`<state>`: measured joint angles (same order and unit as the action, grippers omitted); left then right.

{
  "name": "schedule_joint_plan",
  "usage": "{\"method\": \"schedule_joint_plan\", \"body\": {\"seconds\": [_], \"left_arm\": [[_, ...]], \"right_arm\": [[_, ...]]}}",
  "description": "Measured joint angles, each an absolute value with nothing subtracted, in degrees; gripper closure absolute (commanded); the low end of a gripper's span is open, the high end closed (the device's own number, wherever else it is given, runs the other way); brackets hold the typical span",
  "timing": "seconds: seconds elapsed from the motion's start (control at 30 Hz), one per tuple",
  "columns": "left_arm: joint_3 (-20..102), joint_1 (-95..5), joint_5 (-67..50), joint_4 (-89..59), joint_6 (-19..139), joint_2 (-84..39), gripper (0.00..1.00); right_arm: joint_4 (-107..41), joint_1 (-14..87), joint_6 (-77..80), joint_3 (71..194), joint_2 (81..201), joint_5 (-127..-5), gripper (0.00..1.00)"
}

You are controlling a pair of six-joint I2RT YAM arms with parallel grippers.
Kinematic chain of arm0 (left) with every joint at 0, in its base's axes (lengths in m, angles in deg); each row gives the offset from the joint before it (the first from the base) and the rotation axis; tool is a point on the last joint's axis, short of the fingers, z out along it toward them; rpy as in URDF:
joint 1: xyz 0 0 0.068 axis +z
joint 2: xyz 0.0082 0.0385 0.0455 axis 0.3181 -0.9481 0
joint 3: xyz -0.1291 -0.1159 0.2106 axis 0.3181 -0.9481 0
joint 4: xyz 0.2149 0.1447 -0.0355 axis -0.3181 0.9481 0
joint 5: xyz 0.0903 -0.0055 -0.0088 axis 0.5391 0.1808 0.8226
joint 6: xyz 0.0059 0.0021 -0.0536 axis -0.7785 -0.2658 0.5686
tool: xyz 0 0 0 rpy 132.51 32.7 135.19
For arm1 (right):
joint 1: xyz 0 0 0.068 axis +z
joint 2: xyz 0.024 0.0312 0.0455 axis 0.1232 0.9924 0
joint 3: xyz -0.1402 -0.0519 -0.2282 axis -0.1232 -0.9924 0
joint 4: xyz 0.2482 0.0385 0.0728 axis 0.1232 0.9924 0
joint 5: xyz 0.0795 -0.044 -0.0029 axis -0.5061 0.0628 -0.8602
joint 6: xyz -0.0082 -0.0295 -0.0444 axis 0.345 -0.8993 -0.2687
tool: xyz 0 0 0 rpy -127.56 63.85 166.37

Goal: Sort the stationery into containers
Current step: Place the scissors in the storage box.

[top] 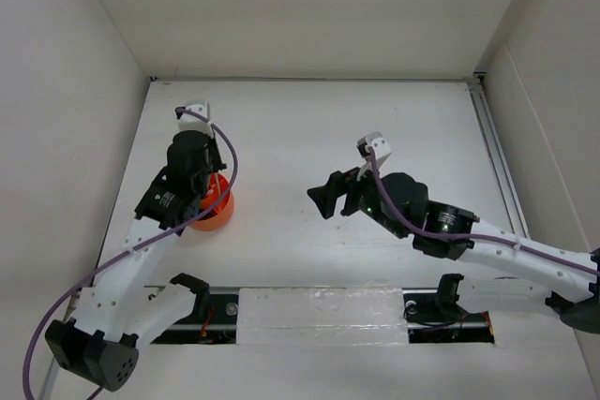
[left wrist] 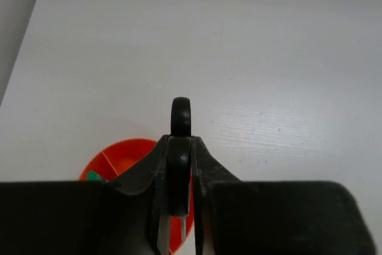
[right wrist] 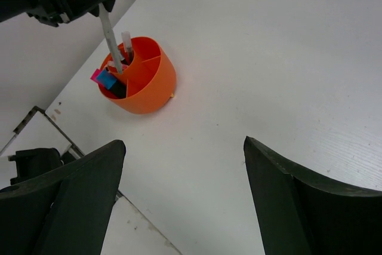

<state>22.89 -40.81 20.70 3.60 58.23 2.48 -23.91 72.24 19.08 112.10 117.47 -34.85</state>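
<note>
Two arms are in play over the white table, and the action is at its left edge. The left gripper is clenched tight on the black handle loop of the scissors, holding them upright with the blades pointing straight down. The right wrist view shows the grey blade tip dipping inside the rim of the orange cup, close beside the pink highlighter and blue highlighter already standing in it. I cannot tell which compartment the tip enters. A pale pen pokes up behind. Near the table's middle, the right gripper hangs well apart from the cup, jaws spread wide, holding nothing.
</note>
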Motion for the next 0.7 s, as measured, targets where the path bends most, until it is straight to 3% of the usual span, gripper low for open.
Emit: {"method": "schedule_joint_plan", "body": {"seconds": [0.7], "left_arm": [[12.96,-40.57,13.97,-3.07,50.23,3.37,1.0]], "right_arm": [[-25.13,72.18,18.27,109.26,114.56,-36.34,0.13]]}}
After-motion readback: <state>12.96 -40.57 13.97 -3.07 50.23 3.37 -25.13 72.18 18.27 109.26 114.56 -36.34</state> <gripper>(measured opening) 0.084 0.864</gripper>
